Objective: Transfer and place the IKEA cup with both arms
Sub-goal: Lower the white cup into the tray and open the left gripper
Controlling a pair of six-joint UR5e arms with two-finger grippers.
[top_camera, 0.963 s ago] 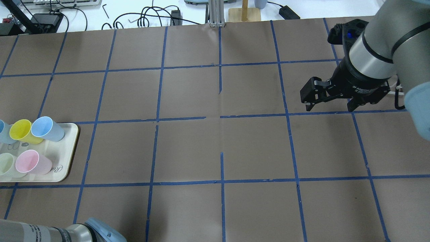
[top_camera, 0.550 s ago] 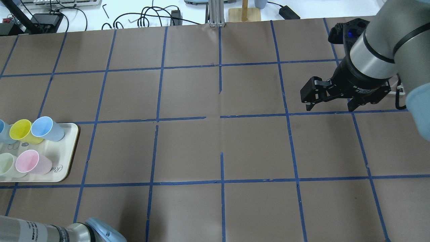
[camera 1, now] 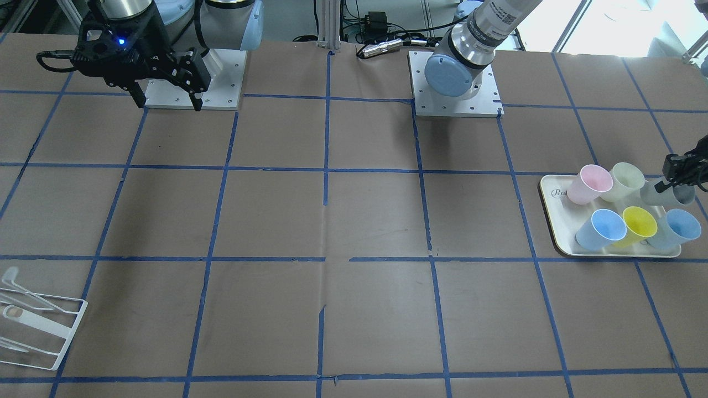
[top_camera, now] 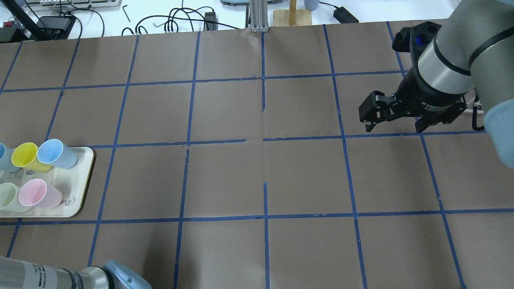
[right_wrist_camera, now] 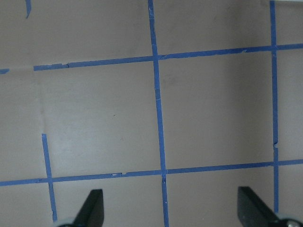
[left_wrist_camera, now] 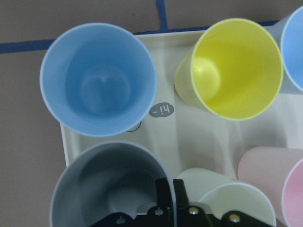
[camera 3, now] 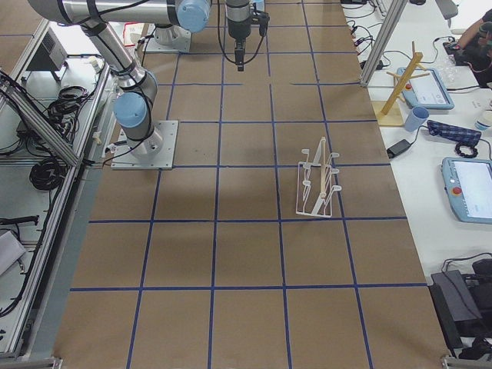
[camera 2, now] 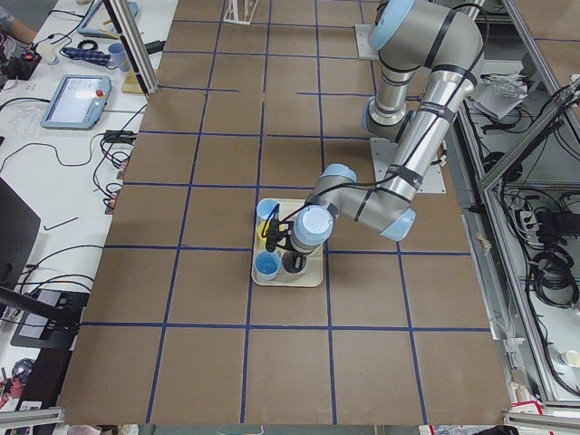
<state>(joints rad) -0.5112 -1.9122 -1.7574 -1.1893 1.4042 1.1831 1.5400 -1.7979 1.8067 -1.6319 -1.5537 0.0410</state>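
The IKEA cup (left_wrist_camera: 102, 187) is a pale grey tumbler at a corner of the cream tray (left_wrist_camera: 189, 142); in the front-facing view it (camera 1: 685, 194) is at the tray's right end. My left gripper (left_wrist_camera: 171, 191) is shut on its rim, one finger inside and one outside. It also shows at the right edge of the front-facing view (camera 1: 672, 178). I cannot tell whether the cup is lifted off the tray. My right gripper (top_camera: 395, 127) is open and empty, hanging above the table on the right side, far from the tray; it also shows in the front-facing view (camera 1: 166, 102).
The tray (camera 1: 558, 232) also holds a pink cup (camera 1: 589, 185), a pale yellow-green cup (camera 1: 622, 179), a yellow cup (camera 1: 639, 224) and two light blue cups (camera 1: 600, 228). A white wire rack (camera 1: 33, 326) stands on the right arm's side of the table.
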